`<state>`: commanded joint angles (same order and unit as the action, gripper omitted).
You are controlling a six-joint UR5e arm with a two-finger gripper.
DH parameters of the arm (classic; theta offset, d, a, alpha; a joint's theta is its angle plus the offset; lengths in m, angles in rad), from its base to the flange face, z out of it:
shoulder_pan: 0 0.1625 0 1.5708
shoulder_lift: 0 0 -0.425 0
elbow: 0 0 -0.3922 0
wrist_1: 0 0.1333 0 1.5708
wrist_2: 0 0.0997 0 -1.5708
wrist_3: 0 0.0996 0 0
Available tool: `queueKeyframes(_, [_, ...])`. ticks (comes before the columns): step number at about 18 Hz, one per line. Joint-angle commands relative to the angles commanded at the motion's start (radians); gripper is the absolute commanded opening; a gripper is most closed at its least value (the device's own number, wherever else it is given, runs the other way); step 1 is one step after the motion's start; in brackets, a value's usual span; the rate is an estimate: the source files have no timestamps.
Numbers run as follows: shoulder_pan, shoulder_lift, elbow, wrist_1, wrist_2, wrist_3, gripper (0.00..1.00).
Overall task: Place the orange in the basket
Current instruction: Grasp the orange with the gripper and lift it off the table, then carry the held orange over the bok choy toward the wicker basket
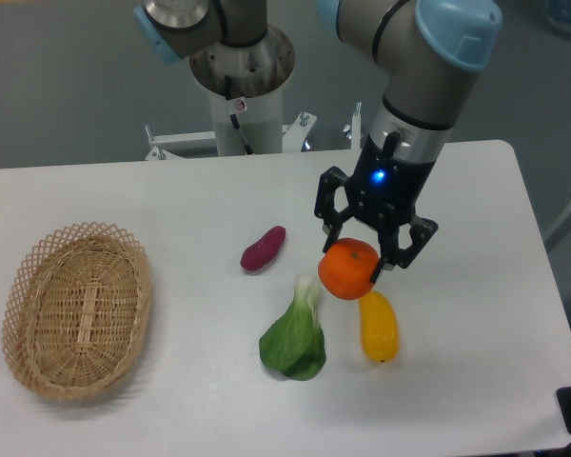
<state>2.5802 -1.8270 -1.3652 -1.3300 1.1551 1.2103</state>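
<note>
Writing: no brand, label or lettering can be read on anything; a small blue light glows on the gripper's body.
Gripper: the black fingers close on the orange from either side, pinching it.
Orange: held between the fingers, right of the table's middle, above the upper end of the yellow fruit and just right of the leafy green; it hangs well above the table. It is round, so it shows no long axis or heading.
Basket: lies on the table's left side, well apart from the orange, open side up; its long axis runs from near-left to far-right, slightly tilted.
Yellow fruit: elongated, lying near-to-far, just below the orange.
Leafy green: pale stem pointing toward the orange.
Purple vegetable: slanted, left of the gripper.
Table: white.
</note>
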Motion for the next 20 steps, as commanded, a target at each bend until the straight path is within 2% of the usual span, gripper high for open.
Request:
queueKeyframes(9, [-0.005,-0.002,-0.008,0.011,0.005,-0.017,0.66])
queueKeyframes(14, [-0.029,0.015,-0.028,0.026,0.018,-0.121,0.66])
queueKeyframes(16, [-0.073,0.014,-0.043,0.069,0.049,-0.176,0.66])
queueKeyframes(20, [-0.202,0.006,-0.132,0.26,0.191,-0.334,0.65])
